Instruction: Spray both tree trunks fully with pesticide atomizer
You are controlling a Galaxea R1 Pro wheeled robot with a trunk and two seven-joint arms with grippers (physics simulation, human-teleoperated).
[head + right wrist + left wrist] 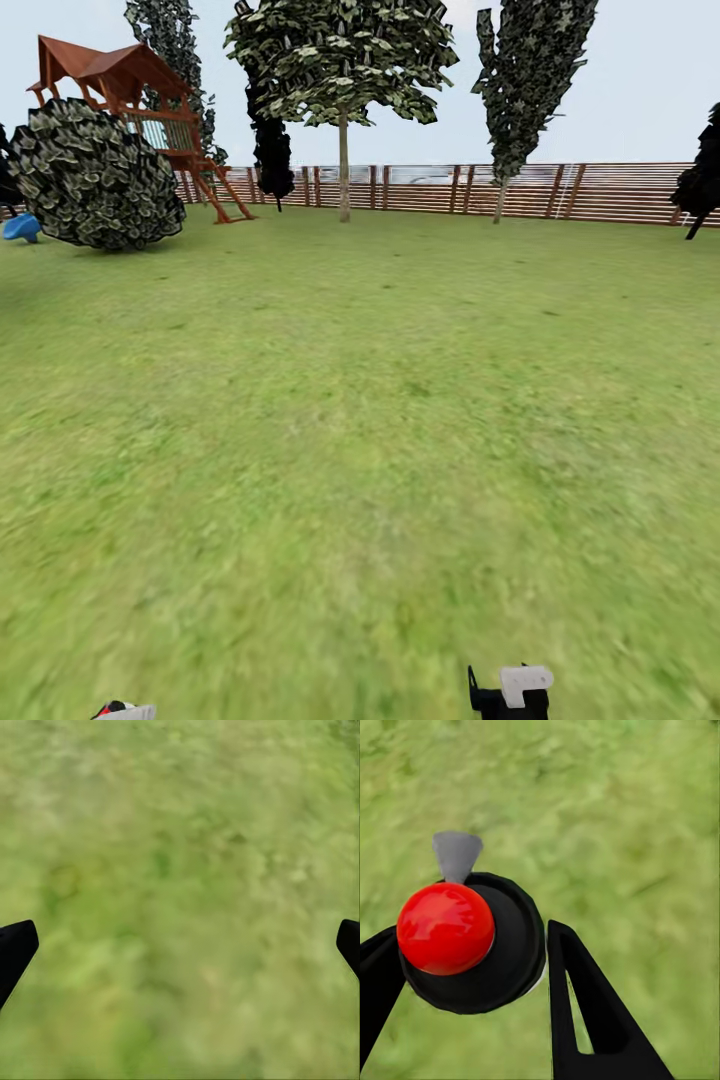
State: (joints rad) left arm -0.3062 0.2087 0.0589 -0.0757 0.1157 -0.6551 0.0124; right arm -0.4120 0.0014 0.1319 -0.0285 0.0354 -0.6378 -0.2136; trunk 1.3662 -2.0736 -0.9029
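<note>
Well, lawn: green grass floor (360,420) spreads across the whole garden, blurry underfoot, running out to the far boundary.
Fence: brown horizontal-slat fence (600,192) lines the far edge of the lawn.
Trees: one broad-crowned tree (343,60) stands on a thin pale trunk by the fence; a taller narrow tree (525,80) stands to its right, also by the fence; dark columnar ones sit behind and at the right edge.
Bush: a big round bush (95,175) sits at the far left of the lawn.
Playhouse: a red-brown wooden play tower (130,90) rises behind the bush, near the fence.
Atomizer: the pesticide atomizer (472,941), black-bodied with a red round top and a grey nozzle, hangs above the grass between the left fingers.
Left pincer: left pincer (472,967) is clamped around the atomizer's black body, a finger on each side.
Right pincer: right pincer (180,945) is spread wide over bare grass, holding nothing.
</note>
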